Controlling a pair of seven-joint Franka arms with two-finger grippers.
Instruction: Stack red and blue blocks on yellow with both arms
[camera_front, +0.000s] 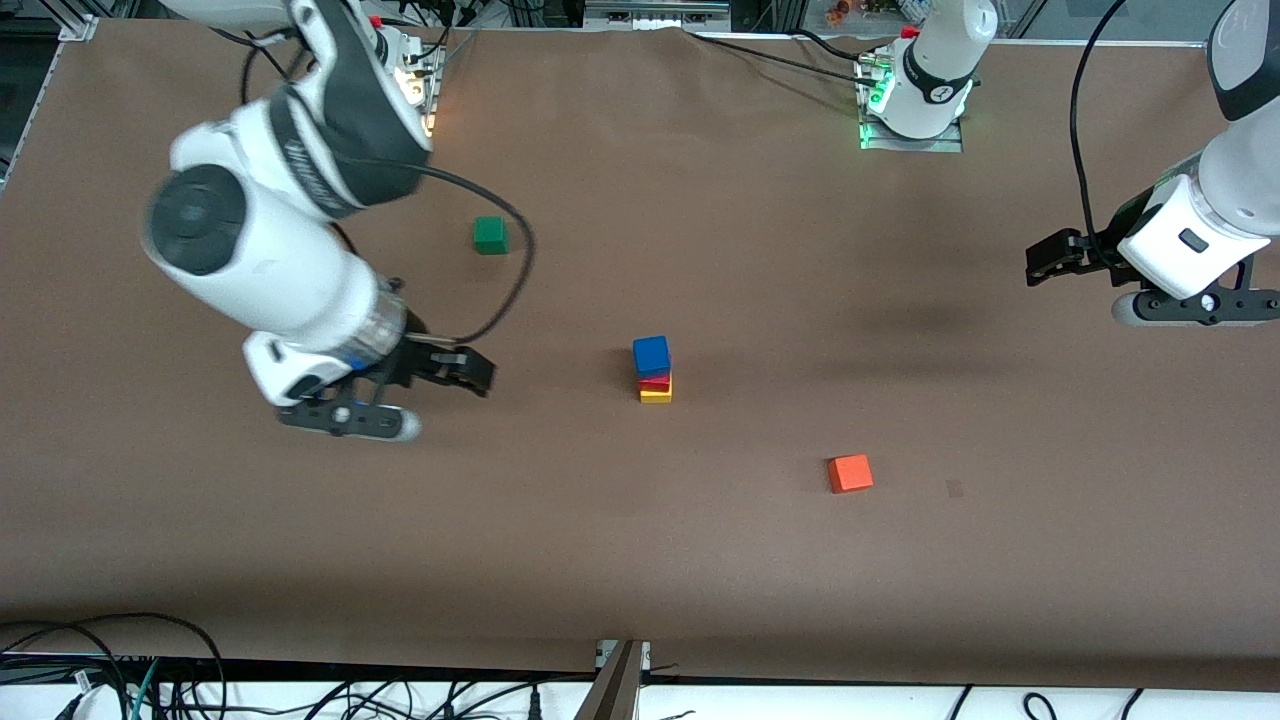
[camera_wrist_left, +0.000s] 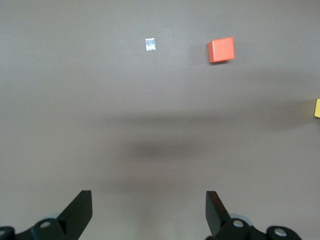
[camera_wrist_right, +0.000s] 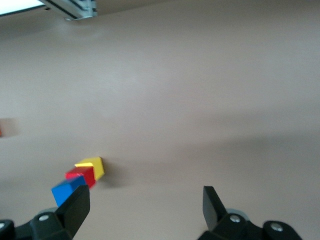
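Note:
A stack stands mid-table: the yellow cube (camera_front: 656, 394) at the bottom, the red cube (camera_front: 655, 381) on it, the blue cube (camera_front: 651, 355) on top. The stack also shows in the right wrist view, with yellow (camera_wrist_right: 93, 167), red (camera_wrist_right: 81, 176) and blue (camera_wrist_right: 66, 191). The yellow cube's edge (camera_wrist_left: 317, 108) shows in the left wrist view. My right gripper (camera_front: 470, 372) is open and empty, beside the stack toward the right arm's end. My left gripper (camera_front: 1045, 262) is open and empty, up over the table at the left arm's end.
An orange cube (camera_front: 850, 473) lies nearer the front camera than the stack, toward the left arm's end; it also shows in the left wrist view (camera_wrist_left: 221, 50). A green cube (camera_front: 490, 235) lies farther from the camera, toward the right arm's end. A small pale mark (camera_wrist_left: 150, 44) is on the table.

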